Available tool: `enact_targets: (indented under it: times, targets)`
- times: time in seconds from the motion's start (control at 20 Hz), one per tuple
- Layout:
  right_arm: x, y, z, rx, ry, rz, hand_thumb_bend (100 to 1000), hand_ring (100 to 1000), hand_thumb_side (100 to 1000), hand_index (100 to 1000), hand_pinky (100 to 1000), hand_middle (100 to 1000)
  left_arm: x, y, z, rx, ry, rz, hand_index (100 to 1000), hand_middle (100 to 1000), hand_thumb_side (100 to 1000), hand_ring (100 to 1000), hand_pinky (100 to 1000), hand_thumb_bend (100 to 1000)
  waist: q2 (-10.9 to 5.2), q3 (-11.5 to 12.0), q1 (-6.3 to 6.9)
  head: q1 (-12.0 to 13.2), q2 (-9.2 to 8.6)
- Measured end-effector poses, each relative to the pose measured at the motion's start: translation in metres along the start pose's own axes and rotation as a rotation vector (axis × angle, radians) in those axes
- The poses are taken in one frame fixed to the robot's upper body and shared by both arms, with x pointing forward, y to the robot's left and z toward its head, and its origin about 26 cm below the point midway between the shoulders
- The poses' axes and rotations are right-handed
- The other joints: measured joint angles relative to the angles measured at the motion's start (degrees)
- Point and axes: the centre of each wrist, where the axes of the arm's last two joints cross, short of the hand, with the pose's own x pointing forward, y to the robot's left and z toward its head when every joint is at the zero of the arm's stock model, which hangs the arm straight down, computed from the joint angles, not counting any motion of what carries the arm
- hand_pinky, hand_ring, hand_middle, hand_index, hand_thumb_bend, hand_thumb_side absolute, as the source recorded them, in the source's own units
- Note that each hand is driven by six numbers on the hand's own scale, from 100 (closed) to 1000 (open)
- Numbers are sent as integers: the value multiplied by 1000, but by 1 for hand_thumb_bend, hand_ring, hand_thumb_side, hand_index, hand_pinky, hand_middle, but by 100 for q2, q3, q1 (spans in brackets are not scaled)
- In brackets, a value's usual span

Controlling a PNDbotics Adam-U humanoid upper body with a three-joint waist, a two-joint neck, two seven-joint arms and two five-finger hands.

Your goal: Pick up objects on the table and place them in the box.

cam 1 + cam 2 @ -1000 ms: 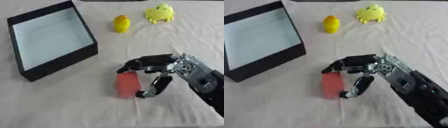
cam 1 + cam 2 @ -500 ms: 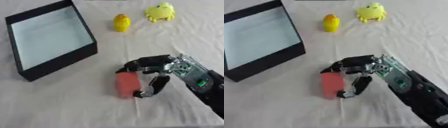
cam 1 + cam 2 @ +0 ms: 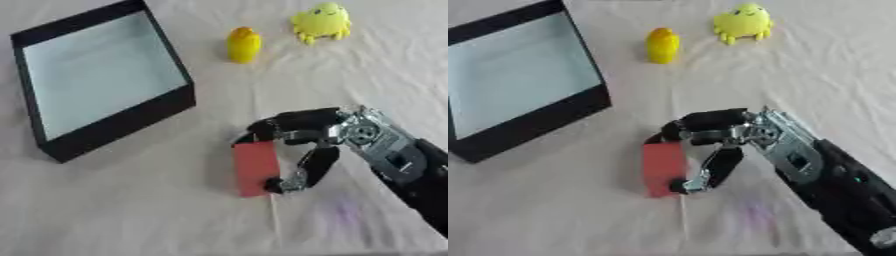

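While seemingly pinching, right robot hand (image 3: 319,137) grips red block (image 3: 256,167).

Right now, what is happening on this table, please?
The robot's right hand has its fingers and thumb curled round a flat red rectangular block that lies on the cream cloth-covered table. The black open box with a pale floor stands to the left and holds nothing that shows. A small yellow-orange rounded toy and a yellow legged soft toy wait at the far side. The left hand is not in view.
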Motion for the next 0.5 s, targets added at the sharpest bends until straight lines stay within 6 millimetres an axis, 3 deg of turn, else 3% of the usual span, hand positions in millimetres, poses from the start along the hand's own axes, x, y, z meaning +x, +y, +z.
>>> enact_targets:
  times: [0.15,0.3,0.5]
  targets:
    - [0,-1,0,-14,5,-14,101,805,671,927,979,648,0,0,0,-4,0,1,794,773,906,753,888,160,7,1,1,0,0]
    - [1,-1,0,-33,15,-31,100,795,659,912,971,626,0,-1,0,-6,0,5,794,773,907,754,888,160,13,1,2,0,0]
    - [4,-3,4,-73,37,-41,100,770,491,850,946,554,-1,0,1,-5,1,4,794,773,905,754,888,159,23,-6,2,6,0]
